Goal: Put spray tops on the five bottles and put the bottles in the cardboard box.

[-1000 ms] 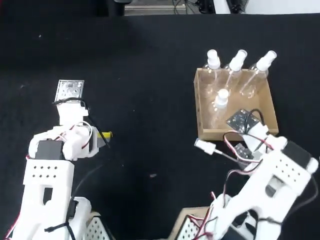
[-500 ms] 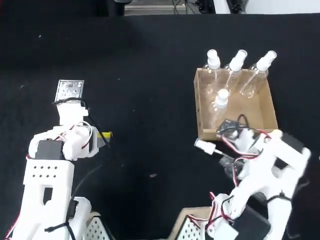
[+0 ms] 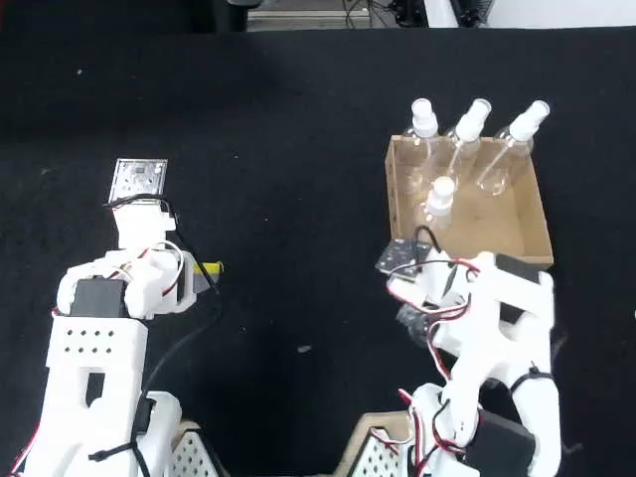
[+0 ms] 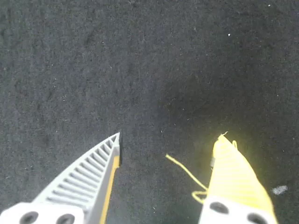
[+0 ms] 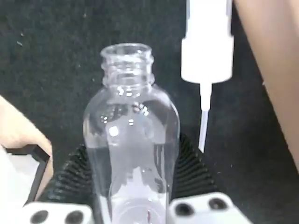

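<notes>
Grips a clear bottle (image 5: 131,112) between the right gripper's (image 5: 133,151) black ribbed fingers (image 5: 67,182), closed snug on its body, at the box's (image 3: 396,214) seven o'clock. Shows a bare threaded neck. Finds a white spray top (image 5: 207,51) just beside that neck, tube trailing. Holds the left gripper (image 4: 169,137) spread wide, touching nothing, at nine o'clock. Counts four capped bottles (image 3: 437,199) in the box.

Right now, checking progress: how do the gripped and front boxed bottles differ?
The clear plastic bottle in the right gripper has a bare neck; the front boxed bottle wears a white spray top. The gripped bottle is outside the brown cardboard box, the front bottle inside. Both are clear.
</notes>
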